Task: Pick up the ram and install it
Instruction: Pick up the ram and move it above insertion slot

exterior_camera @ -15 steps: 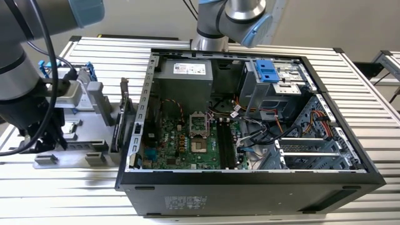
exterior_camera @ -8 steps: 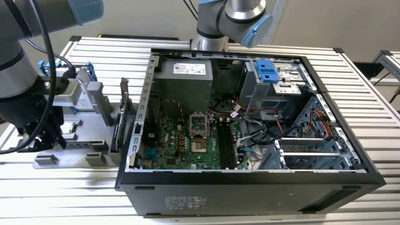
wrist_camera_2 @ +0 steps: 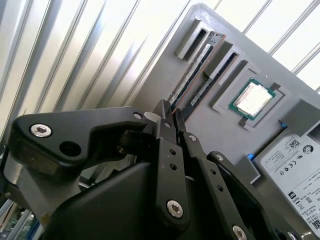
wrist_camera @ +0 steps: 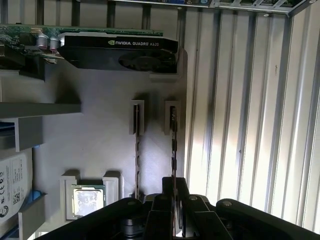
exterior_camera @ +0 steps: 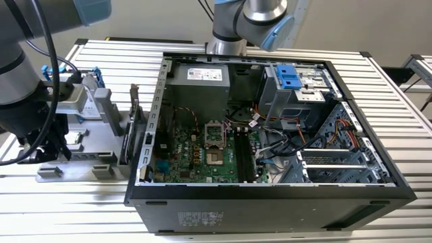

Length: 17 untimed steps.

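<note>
The arm hung over the grey holder [exterior_camera: 101, 126], which sat on the table at the exterior view's left, beside the open computer case [exterior_camera: 270, 197]. The ram [wrist_camera: 173, 145] hung on its thin edge above its empty slot in the holder, on the side nearest the holder's rim. In both wrist views the gripper [wrist_camera: 174, 182] was holding the ram, and its jaws looked pressed close with the ram's top edge pinched between them. A second stick [wrist_camera: 136, 150] stood in the next slot, just beside the ram. The shiny chip [wrist_camera: 87, 200] lay a little further over in its own pocket.

Things could go wrong from here. The ram was thin and smooth, so a weak pinch could let it slip. If it went in tilted, it could jam in the computer's slot. A jaw could also knock the second stick, because that one stood so close.
</note>
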Available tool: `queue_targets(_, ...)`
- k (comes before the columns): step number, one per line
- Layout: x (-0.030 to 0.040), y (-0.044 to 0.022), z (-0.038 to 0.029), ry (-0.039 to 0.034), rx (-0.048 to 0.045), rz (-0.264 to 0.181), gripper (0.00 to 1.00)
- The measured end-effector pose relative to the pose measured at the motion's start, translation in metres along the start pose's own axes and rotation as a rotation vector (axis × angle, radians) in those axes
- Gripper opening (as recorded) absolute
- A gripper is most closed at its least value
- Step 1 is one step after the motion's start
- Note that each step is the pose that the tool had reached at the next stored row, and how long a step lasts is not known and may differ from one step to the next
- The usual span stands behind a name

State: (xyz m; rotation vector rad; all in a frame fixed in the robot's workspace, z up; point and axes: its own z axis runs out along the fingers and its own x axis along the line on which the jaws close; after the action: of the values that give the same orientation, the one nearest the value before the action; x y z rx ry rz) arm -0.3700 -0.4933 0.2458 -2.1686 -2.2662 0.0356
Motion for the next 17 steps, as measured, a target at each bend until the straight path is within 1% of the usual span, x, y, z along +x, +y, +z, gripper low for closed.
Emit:
queue_targets(6,0.0000,-0.0006,-0.0011,-0.0001,0.0002,0.000,0.00)
queue_targets(17,0.0000,-0.0009,-0.0098,0.0000,0.0000,0.000,0.00)
